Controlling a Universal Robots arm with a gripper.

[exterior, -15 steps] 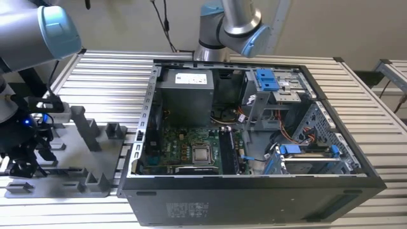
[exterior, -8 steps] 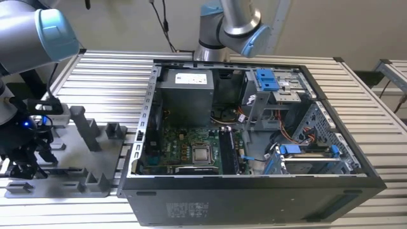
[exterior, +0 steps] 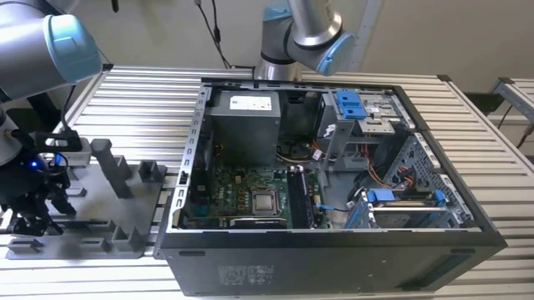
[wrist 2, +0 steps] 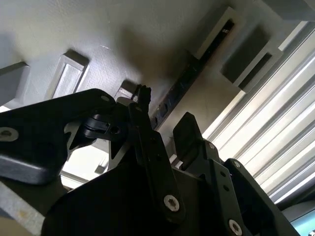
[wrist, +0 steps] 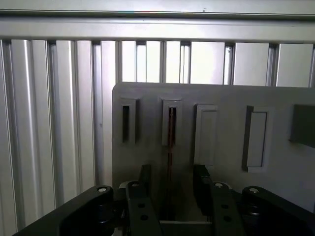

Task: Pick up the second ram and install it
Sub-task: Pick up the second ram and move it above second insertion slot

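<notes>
First wrist view: grey holder tray, second ram standing edge-on in one slot; gripper fingers spread either side of it. Exterior view: white label on power supply, print unreadable

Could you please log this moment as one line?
gripper open | straddling second ram | ram seated in holder tray slot

I see a grey holder tray on the slatted table, a small gap away from the open computer case on the exterior view's right. Inside the case are a power supply and a motherboard with its CPU.
</notes>
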